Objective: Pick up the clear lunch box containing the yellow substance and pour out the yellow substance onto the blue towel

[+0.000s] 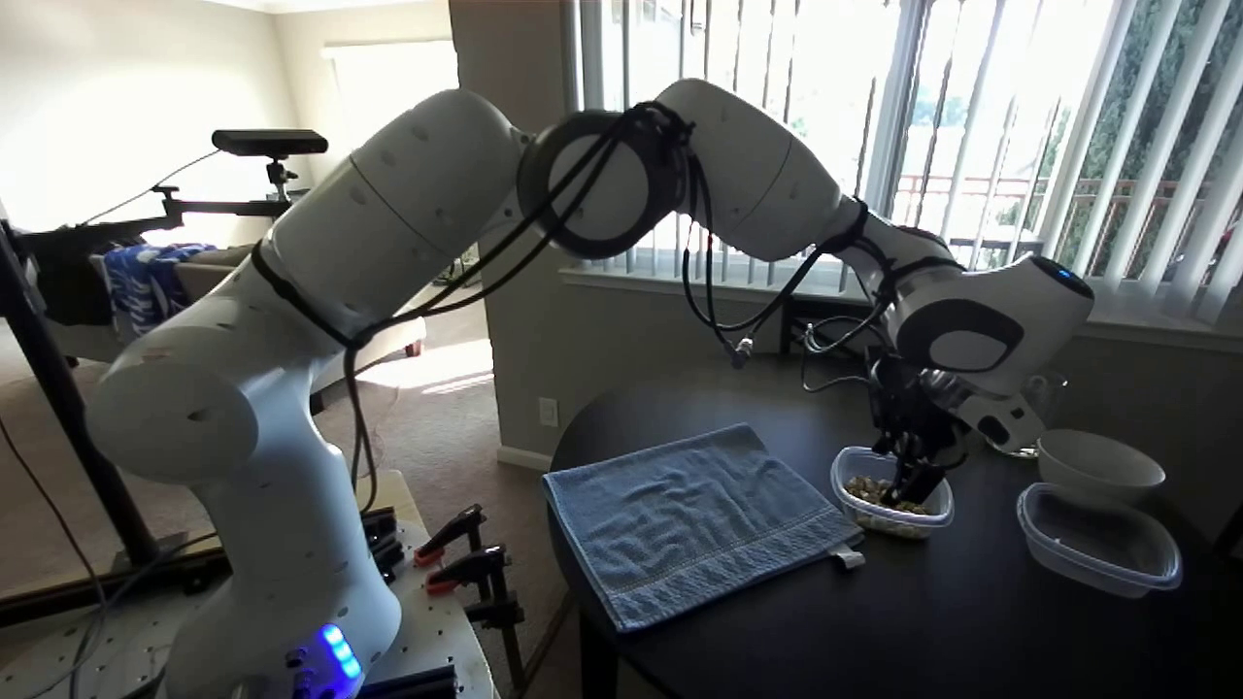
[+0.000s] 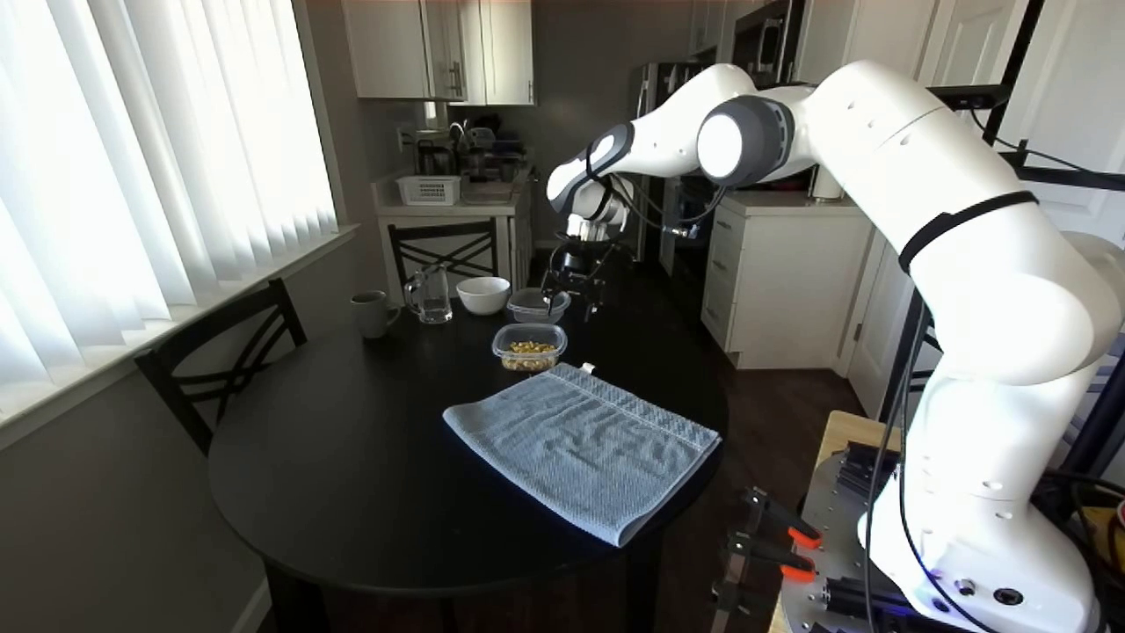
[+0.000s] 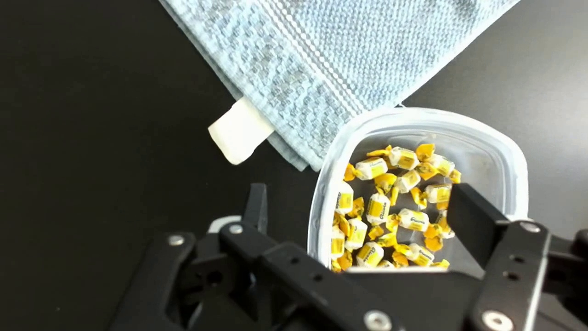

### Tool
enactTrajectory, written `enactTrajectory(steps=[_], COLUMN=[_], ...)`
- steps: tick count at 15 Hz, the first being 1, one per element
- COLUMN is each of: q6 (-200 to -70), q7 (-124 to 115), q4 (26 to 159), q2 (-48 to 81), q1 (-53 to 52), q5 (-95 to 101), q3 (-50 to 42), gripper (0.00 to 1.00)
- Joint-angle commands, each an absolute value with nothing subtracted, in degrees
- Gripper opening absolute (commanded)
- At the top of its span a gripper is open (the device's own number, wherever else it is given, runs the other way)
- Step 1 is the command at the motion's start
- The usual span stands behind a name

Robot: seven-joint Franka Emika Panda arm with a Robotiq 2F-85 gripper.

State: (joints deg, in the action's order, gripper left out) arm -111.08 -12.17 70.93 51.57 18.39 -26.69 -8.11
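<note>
Reading the wrist view left to right, we find the blue towel (image 3: 330, 64) bare, the gripper (image 3: 360, 189) spread apart and grasping nothing, and the clear lunch box (image 3: 480, 161) on the table (image 3: 546, 87) just beside the towel's corner, holding the yellow-wrapped sweets (image 3: 379, 209). We judge the task to be at the positioning stage; grasping, lifting and pouring remain. We read no print on the towel's white tag (image 3: 240, 131); the sweets appear lettered "Ricola".
</note>
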Motion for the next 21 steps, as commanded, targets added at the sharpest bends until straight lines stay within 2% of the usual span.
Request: enactTrajectory(steps=[1, 13, 14, 21], q6=[-109.6, -105.3, -105.3, -105.1], q7=[-18.2, -36.3, -36.8, -38.5], q4=[66.3, 49.9, 49.3, 47.4], q2=[55.5, 69.1, 69.3, 68.5], q1=[18.9, 18.4, 18.5, 17.1], q5=[-25.6, -22.7, -22.3, -22.9], q3=[-7.3, -7.7, -7.6, -10.3], gripper=[1.00, 1.00, 0.79, 0.34])
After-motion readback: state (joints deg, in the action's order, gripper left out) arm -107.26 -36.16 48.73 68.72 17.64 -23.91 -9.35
